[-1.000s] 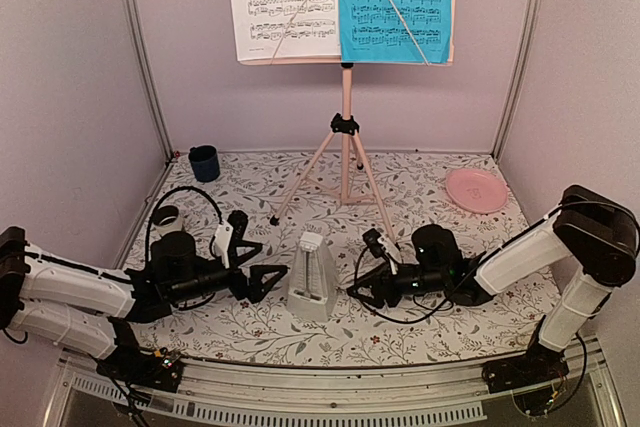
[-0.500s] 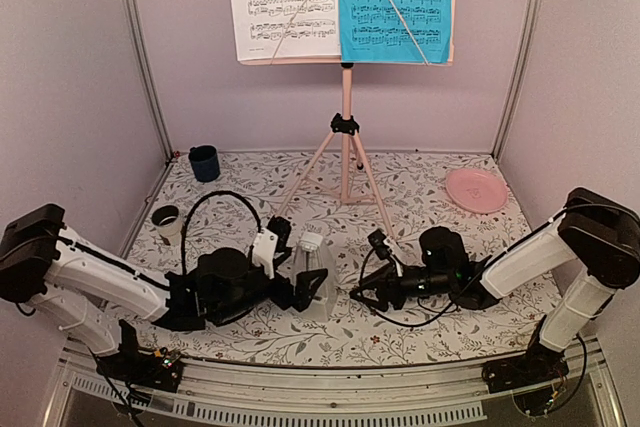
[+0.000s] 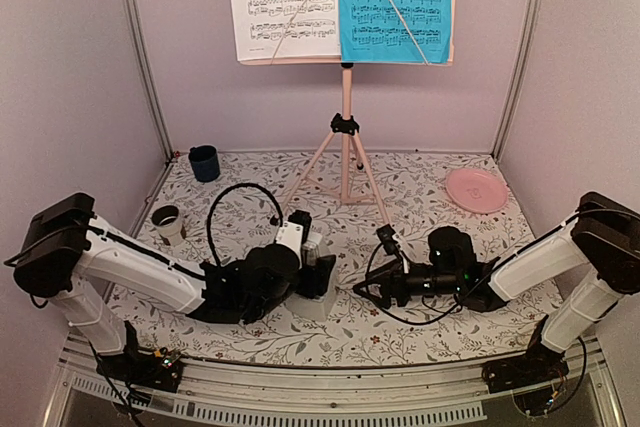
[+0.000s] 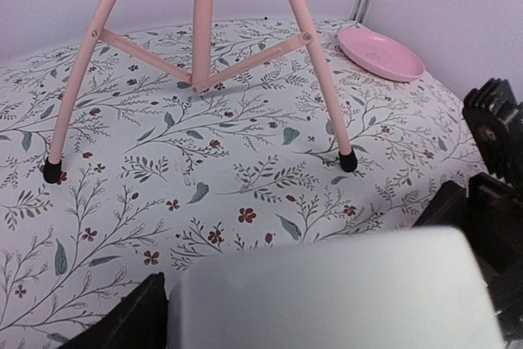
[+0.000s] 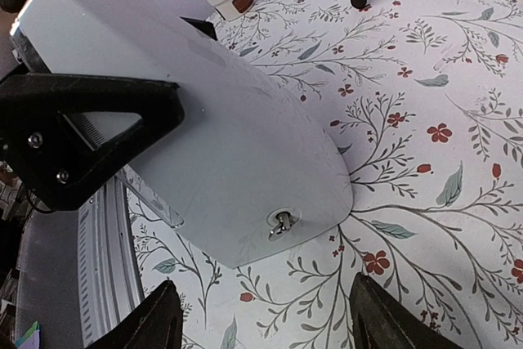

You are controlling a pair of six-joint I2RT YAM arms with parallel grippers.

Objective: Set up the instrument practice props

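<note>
Metronome (image 5: 204,120) clamped btwn left gripper (image 4: 302,267) jaws; right gripper (image 5: 265,320) open, just beside.

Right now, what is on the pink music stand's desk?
A white sheet and a blue sheet of printed music, side by side on its ledge, each crossed by a thin wire arm. They cover the desk, and their tops run out of frame.

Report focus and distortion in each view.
Top external: wide-angle, the frame posts splay outward at the top, even light. Left wrist: the metronome is a blurred pale block, the stand legs sharp. Right wrist: metronome sharp, view tilted.
</note>
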